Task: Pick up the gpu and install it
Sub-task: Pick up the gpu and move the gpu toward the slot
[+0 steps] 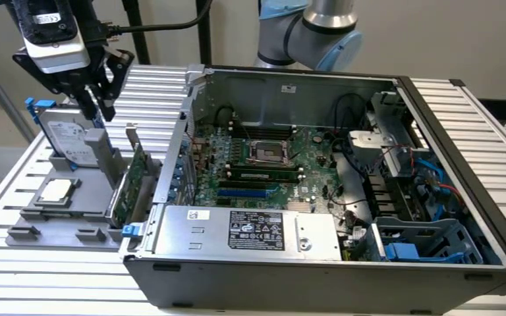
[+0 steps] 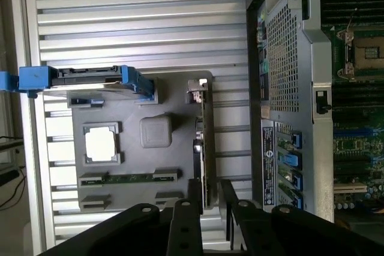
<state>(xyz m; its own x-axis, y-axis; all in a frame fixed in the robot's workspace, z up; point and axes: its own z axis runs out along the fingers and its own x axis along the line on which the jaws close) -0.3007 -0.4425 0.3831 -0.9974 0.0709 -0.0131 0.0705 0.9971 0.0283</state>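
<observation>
Slatted aluminium table (image 1: 156, 85), pale ribs running across it. Beige wall (image 1: 464, 39) behind, black posts (image 1: 205, 29) rising at the back.

Gripper (image 1: 97, 105) hangs high at the exterior view's left, fingers apart, nothing held between them.

Beneath it, a grey tray (image 1: 60, 220) sits on the slats. Under the gripper and a little to the exterior view's left, a hard drive (image 1: 66, 137) in a blue frame stands on edge. Lower down, a processor chip (image 1: 55, 191) lies flat in a pocket of the tray.

Below the gripper and just to the exterior view's right, the gpu (image 1: 130, 181) stands on edge in the tray, green face showing, well clear of the fingers. From the wrist camera the gpu (image 2: 204, 142) is seen edge-on, lined up with the gap between the two fingers (image 2: 195, 193). A memory stick (image 2: 129, 178) lies in the tray beside it.

Further to the exterior view's right of the gripper is the open computer case (image 1: 323, 283): motherboard (image 1: 271, 158) exposed, power supply (image 1: 253, 230) along the near wall. The arm's blue-capped joint (image 1: 323, 36) shows behind the case
</observation>
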